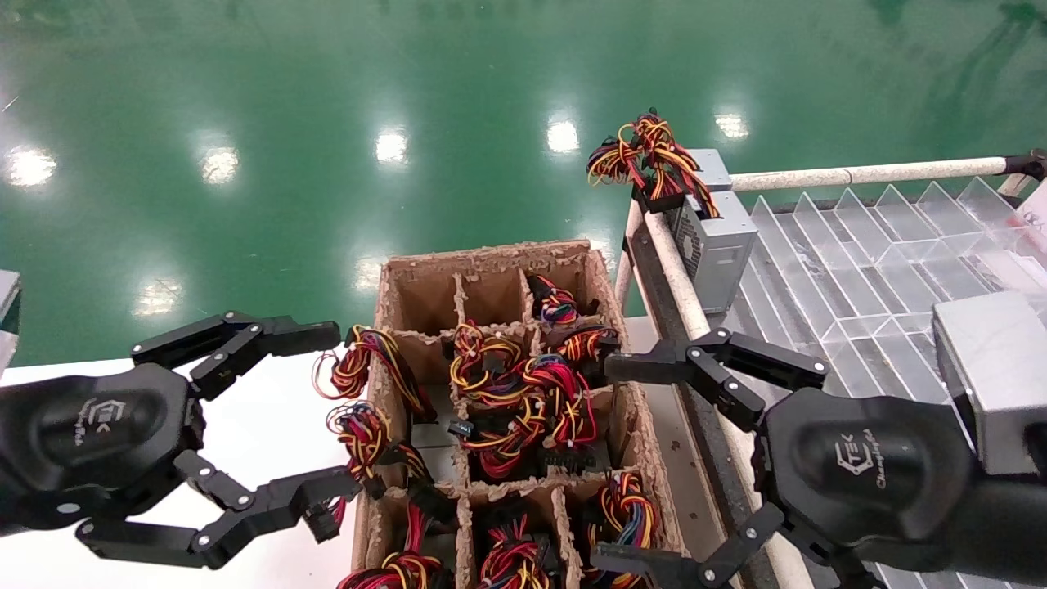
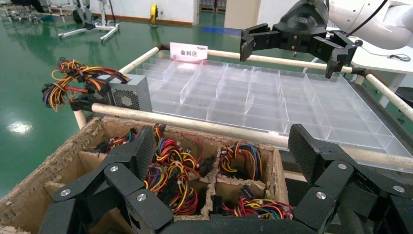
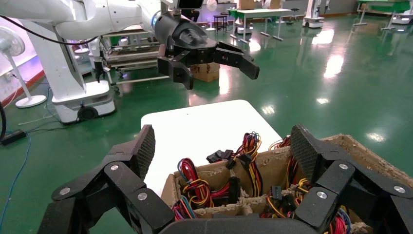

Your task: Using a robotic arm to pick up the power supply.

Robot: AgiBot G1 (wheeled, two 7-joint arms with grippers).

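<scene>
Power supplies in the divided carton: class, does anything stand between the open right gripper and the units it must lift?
Yes. Looped wire bundles lie over the power supplies in the carton, and pulp dividers wall them in. The right gripper hovers open at the carton's edge.

- cardboard crate [image 1: 491, 266] cells are jammed with wire bundles [image 1: 523, 393], barely any gap to reach in
- two back cells look open
- left gripper [image 1: 331, 413] and right gripper [image 1: 609, 462], both spread wide, flank it
- white table [image 1: 262, 425] on the left is bare
</scene>
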